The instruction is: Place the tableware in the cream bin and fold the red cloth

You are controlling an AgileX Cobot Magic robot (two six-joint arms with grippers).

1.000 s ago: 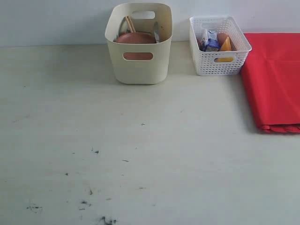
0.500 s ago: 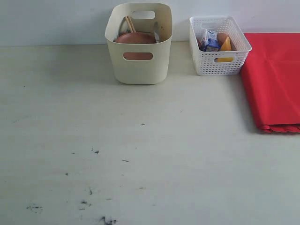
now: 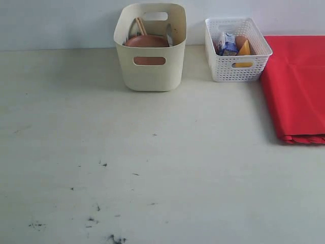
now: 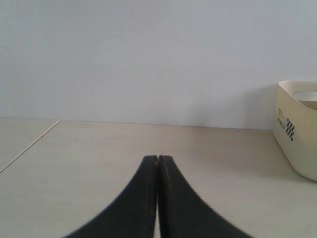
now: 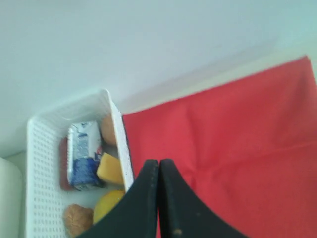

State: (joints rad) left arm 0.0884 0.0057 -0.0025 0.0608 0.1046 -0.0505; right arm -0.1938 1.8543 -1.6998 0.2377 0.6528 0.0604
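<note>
Plate [image 3: 147, 41] in cream bin [image 3: 150, 77], red cloth [image 3: 297, 86] seemingly folded beside basket [image 3: 238, 74]

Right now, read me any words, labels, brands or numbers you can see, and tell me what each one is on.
No text here is legible.
Cream bin: a small dark printed label with a checkered patch on its side, too small to read.
Milk carton in the white basket: blue and white print, too blurred to read.

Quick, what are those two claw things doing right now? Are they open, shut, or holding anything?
Left gripper: closed, fingers pressed together, holding nothing.
Right gripper: closed, fingers pressed together, holding nothing.
</note>
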